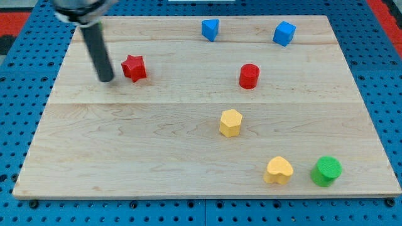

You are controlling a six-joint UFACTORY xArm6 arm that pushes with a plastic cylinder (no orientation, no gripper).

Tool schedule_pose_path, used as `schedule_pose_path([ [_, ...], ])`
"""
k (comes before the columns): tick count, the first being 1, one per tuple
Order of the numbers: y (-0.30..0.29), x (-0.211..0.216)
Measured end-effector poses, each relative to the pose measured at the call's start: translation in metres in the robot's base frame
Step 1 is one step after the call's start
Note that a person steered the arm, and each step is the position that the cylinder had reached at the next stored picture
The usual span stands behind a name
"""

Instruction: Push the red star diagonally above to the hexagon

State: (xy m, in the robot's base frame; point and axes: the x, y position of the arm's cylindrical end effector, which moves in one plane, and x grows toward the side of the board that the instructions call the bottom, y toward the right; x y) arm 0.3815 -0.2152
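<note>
The red star sits in the upper left part of the wooden board, well apart from the yellow hexagon, which lies near the board's middle, below and to the view's right of it. The rod's tip rests just beside the star on its left, slightly lower; whether it touches the block cannot be told, though a narrow gap seems to show. The arm carries no claw at all, only this straight dark rod, so there is nothing to open or close and nothing is gripped.

The star looks like a small, light, rigid block that should slide easily on the smooth wood. Its points make it likely to spin or slip off the rod if pushed off-centre, so contact is best made against the notch or flat of its left side, in line with its middle. From where the tip stands, a push toward the view's right and a little downward would carry the star toward a spot up and to one side of the hexagon.

A red cylinder stands above and to the right of the hexagon and could get in the way. Two blue blocks lie near the top edge; a yellow heart and a green cylinder sit near the bottom right.
</note>
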Motion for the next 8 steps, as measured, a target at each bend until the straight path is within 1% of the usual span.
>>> schedule_pose_path([
  [1, 0.038, -0.016],
  [2, 0.14, -0.025],
  [3, 0.208, -0.004],
  [4, 0.314, 0.03],
  [5, 0.416, 0.073],
  [6, 0.494, 0.128],
  [7, 0.497, 0.189],
  [8, 0.443, 0.203],
])
